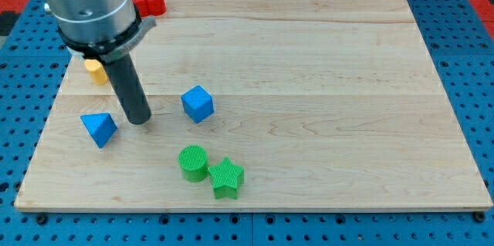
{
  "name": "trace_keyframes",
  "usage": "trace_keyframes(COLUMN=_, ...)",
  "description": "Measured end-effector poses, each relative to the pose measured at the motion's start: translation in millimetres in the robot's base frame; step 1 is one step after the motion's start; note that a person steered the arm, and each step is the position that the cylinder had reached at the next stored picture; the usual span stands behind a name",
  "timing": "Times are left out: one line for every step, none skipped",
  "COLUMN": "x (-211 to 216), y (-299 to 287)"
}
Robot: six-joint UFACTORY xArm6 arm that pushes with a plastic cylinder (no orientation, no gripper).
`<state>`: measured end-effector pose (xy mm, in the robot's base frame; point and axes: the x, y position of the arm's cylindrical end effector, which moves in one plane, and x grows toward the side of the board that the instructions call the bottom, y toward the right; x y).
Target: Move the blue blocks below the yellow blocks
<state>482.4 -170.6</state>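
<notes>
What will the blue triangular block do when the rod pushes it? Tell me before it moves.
The blue triangular block lies flat on the wooden board, so it would probably slide, not roll or tip. Its slanted sides may make it turn if my tip, just to its right, meets it off centre. It looks rigid, likely light.

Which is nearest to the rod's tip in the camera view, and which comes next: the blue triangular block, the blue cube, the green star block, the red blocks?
Measured from my tip:
1. Blue triangular block, just to the view's left.
2. Blue cube, to the view's right, slightly farther.
3. Green star block, toward the view's bottom right.
4. Red blocks, at the view's top edge.
</notes>
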Motion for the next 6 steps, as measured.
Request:
trace_keyframes(x=32, y=-23)
trace_keyframes(x=43, y=-24)
trace_keyframes(x=7, y=-14)
trace_keyframes(x=-20, y=-31)
trace_keyframes(x=12, y=-39)
trace_keyframes(x=27, y=-41)
